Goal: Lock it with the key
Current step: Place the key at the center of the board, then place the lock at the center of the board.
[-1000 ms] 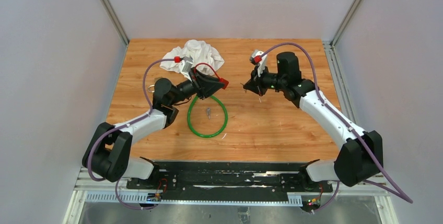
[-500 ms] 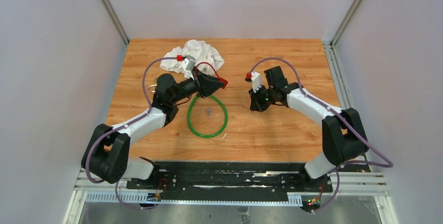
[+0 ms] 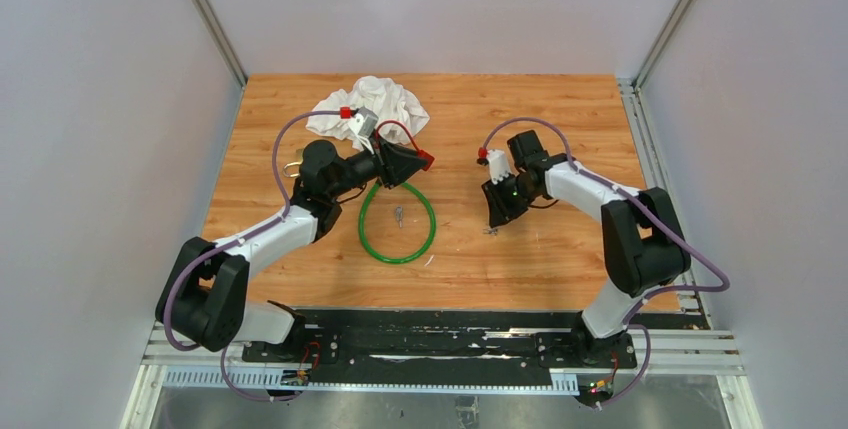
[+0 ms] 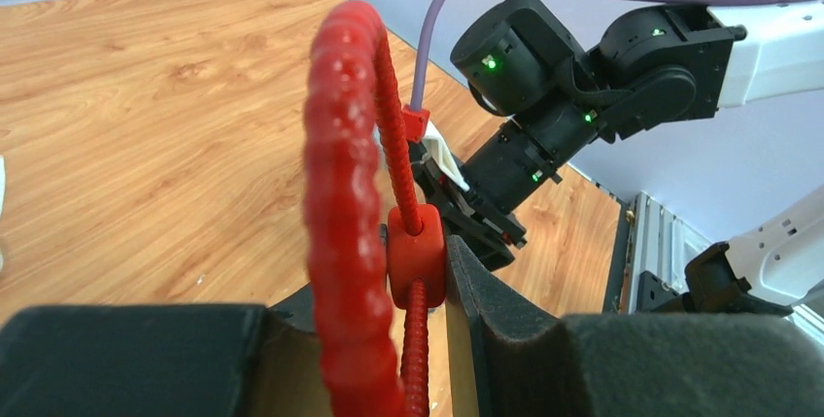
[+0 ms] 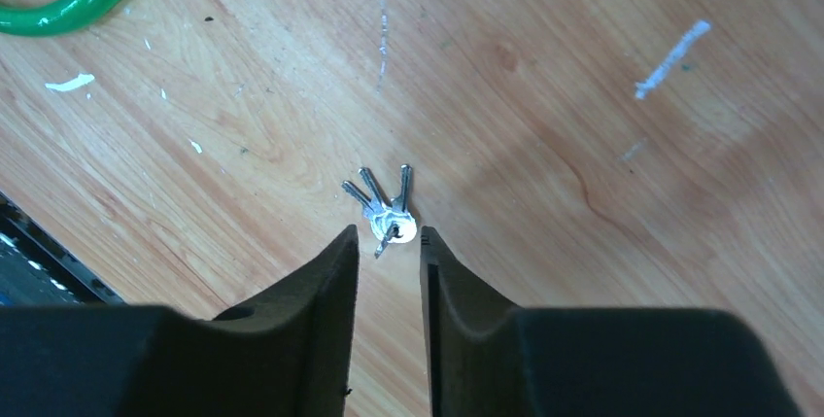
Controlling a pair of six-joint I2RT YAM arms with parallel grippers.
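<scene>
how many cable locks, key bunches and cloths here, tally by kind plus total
cable locks: 2, the red cable lock clamped in the left hand and the green cable lock lying flat
key bunches: 2, the key bunch inside the green loop and the key bunch on the wood at the right hand
white cloth: 1
total: 5

Seen from above, the cloth [image 3: 370, 104] lies at 11 o'clock on the table [image 3: 520, 109], near its far edge. Just before the cloth, the left gripper [image 3: 405, 162] has the lock [image 4: 416, 257] between its fingers, over the far rim of the cable loop [image 3: 432, 221]. That loop lies at 7 o'clock with a key bunch [image 3: 398, 215] inside it. At 4 o'clock, well apart from the loop, another key bunch [image 5: 389, 208] lies at the tips of the right gripper [image 5: 389, 234].
</scene>
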